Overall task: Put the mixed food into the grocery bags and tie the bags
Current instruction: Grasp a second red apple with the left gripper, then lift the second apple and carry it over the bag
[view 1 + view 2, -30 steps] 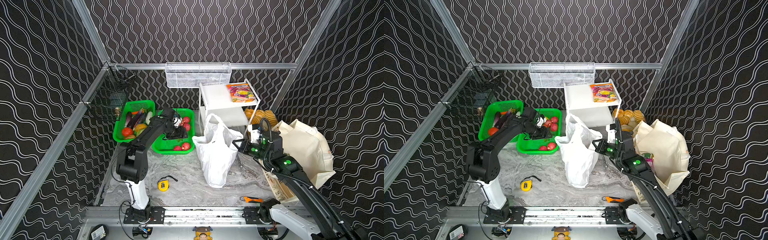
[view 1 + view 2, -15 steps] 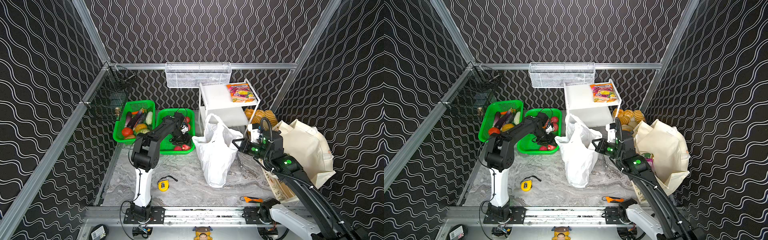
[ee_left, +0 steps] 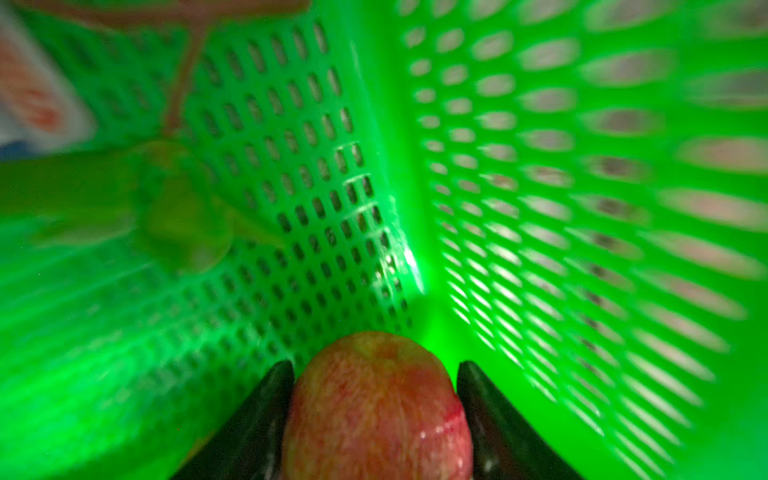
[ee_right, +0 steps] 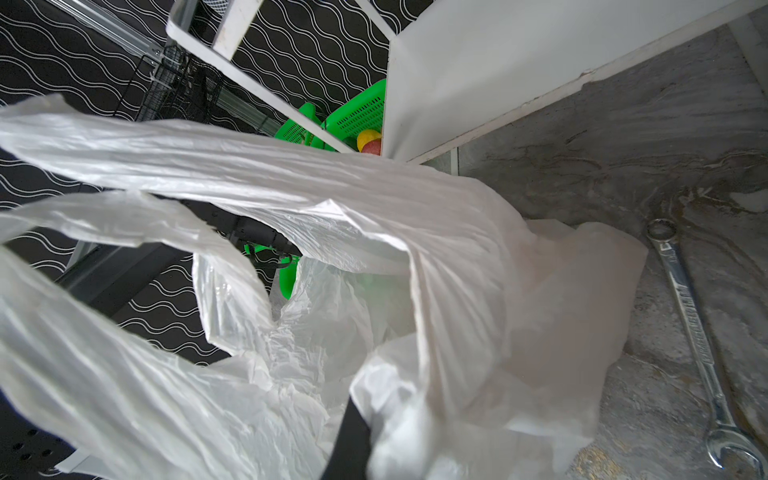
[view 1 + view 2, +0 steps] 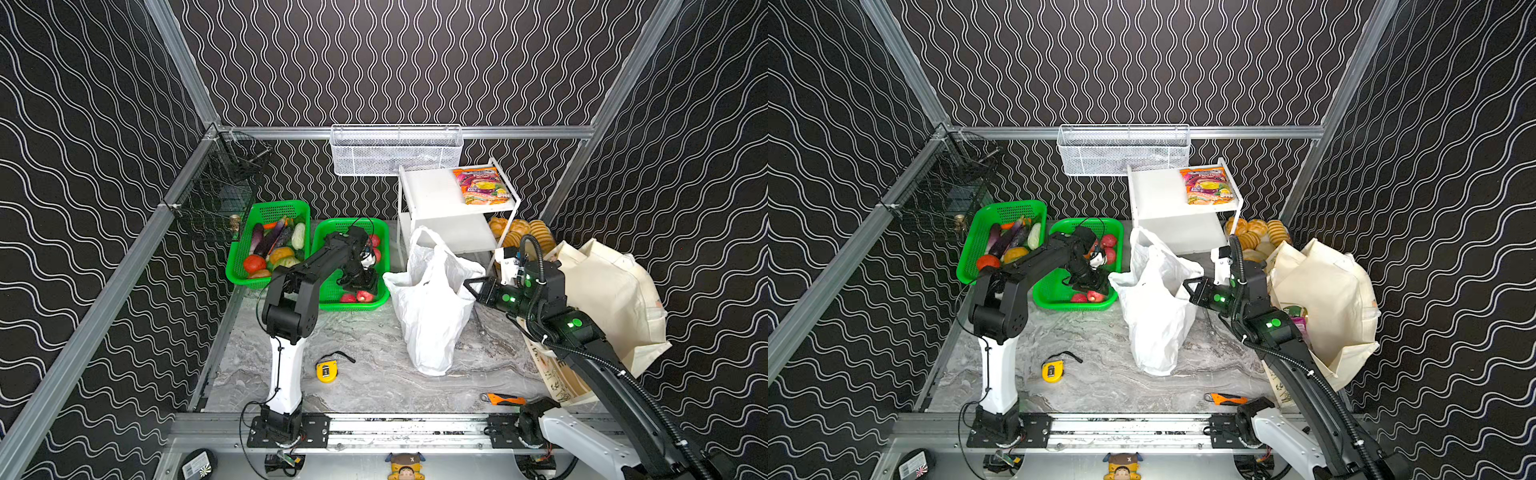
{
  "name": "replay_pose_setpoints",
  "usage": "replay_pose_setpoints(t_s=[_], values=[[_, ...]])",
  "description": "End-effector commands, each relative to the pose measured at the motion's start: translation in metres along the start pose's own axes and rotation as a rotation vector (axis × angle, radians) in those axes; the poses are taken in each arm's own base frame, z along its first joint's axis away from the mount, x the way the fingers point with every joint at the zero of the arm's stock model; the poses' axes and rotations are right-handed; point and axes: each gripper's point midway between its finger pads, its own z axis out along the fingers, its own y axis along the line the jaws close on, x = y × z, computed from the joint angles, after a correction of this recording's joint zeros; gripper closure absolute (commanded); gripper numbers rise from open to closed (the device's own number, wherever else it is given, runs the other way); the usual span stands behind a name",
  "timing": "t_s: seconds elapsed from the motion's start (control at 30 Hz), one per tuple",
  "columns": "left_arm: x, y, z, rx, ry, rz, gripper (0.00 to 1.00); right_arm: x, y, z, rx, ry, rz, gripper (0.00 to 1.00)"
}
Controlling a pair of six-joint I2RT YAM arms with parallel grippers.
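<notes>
Left wrist view: left gripper (image 3: 374, 366) clamps apple (image 3: 376, 415) in basket (image 3: 540, 166) corner. Just beside basket, in a top view, bag (image 5: 428, 320) stands, rim pinched in right gripper (image 5: 471, 286). Risk: round apple slips on lift; thin rim sags or tears free, closing the mouth.

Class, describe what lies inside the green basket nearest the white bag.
Red fruits lie inside; the left gripper's fingers grip one apple. The arm hides part of the basket floor.
</notes>
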Motion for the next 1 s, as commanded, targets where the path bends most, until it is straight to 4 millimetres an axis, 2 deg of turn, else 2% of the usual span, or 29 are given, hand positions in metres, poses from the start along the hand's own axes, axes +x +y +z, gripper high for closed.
replay_pose_setpoints(t_s=[0.0,0.23,0.33,0.47,0.57,0.73,0.97], values=[[-0.003,-0.003,-0.027,-0.020,-0.064,0.027,0.36,-0.006,0.005,-0.001,-0.020,-0.029,-0.010,1.00],[-0.003,-0.021,-0.086,0.002,-0.225,0.042,0.36,-0.007,0.006,0.000,-0.026,-0.031,-0.008,1.00],[-0.006,-0.043,-0.115,0.086,-0.334,0.050,0.38,-0.006,0.005,0.001,-0.028,-0.029,-0.006,1.00],[-0.006,-0.093,-0.157,0.233,-0.479,0.147,0.40,-0.006,0.005,0.002,-0.030,-0.025,0.000,1.00],[-0.003,-0.120,-0.186,0.351,-0.571,0.181,0.42,-0.006,0.005,0.003,-0.026,-0.021,0.003,1.00],[0.006,-0.153,-0.208,0.455,-0.626,0.260,0.45,-0.005,0.006,0.003,-0.039,-0.024,0.008,1.00],[0.033,-0.209,-0.214,0.521,-0.593,0.481,0.44,-0.005,0.007,0.003,-0.045,-0.022,0.007,1.00]])
